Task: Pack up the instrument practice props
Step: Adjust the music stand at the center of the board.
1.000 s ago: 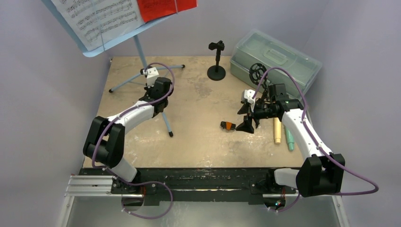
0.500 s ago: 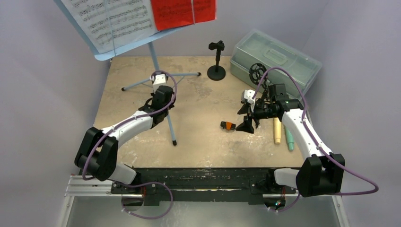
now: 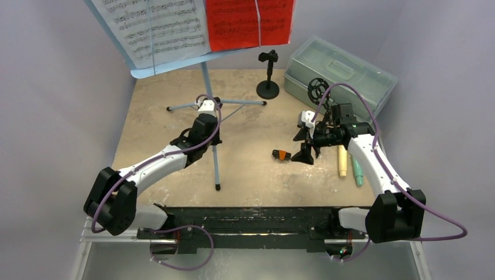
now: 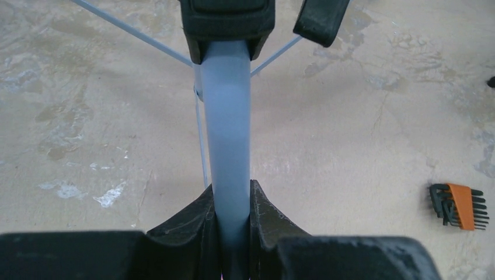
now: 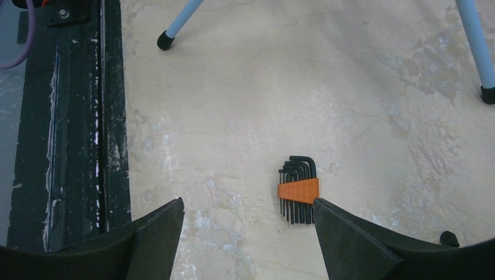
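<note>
One table [image 3: 251, 172] to start, sandy and scuffed. Standing toward its far-left corner, one pale-blue music rack [image 3: 175, 63] on three tripod legs, desk tilted up top. Two pages on that desk, counted: one white page [image 3: 157, 26] on the left, one red page [image 3: 248, 23] on the right, side by side. Over in the far-right corner, one translucent grey-green case [image 3: 338, 67]. Two arms out. Left gripper [image 4: 233, 219] clamped tight on the rack's front leg, fingers [image 4: 195, 224] pressed against either side of the tube, black leg hub just ahead in the wrist view. Right gripper [image 3: 302, 144] spread wide toward the right side of the table, gripping nothing. One black mic holder [image 3: 268, 73] upright at the far edge, between rack and case. Two toy microphones lying parallel near the right edge, just beside the right arm: one cream microphone [image 3: 342, 160], one teal microphone [image 3: 357, 173]. Smallest of all, one orange-banded hex key set [image 3: 281, 154], flat on the table right of centre, framed between the open right fingers [image 5: 157, 233] in the wrist view, not touched by either
</note>
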You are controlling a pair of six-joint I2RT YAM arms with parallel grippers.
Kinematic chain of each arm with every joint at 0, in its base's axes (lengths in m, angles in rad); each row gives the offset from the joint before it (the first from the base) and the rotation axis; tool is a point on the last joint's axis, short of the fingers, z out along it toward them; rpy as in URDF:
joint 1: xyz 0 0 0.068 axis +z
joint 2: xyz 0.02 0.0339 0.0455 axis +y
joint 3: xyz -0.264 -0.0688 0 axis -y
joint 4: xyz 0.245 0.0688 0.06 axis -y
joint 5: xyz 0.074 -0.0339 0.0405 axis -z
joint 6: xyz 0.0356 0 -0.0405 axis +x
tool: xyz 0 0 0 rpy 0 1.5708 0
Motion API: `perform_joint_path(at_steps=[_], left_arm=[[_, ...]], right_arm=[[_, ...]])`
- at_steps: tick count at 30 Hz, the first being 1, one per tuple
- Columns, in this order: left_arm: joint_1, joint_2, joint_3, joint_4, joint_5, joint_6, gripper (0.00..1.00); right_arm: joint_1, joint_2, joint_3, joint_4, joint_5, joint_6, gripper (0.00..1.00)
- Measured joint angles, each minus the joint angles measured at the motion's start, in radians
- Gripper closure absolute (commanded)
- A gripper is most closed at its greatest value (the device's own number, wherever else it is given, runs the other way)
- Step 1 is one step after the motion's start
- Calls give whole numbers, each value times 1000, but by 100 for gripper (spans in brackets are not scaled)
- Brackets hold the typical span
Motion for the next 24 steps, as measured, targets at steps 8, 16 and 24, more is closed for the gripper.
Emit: perform_joint_path(at_steps=[8, 16, 24], left_arm=[[2, 25, 0, 68, 138, 45, 100], [2, 151, 98, 121, 237, 85, 100], [2, 267, 177, 208, 335, 94, 80]], right_arm=[[0, 0, 0, 0, 0, 0, 16], [0, 0, 0, -1, 0, 0, 16], [0, 0, 0, -2, 1, 0, 16]])
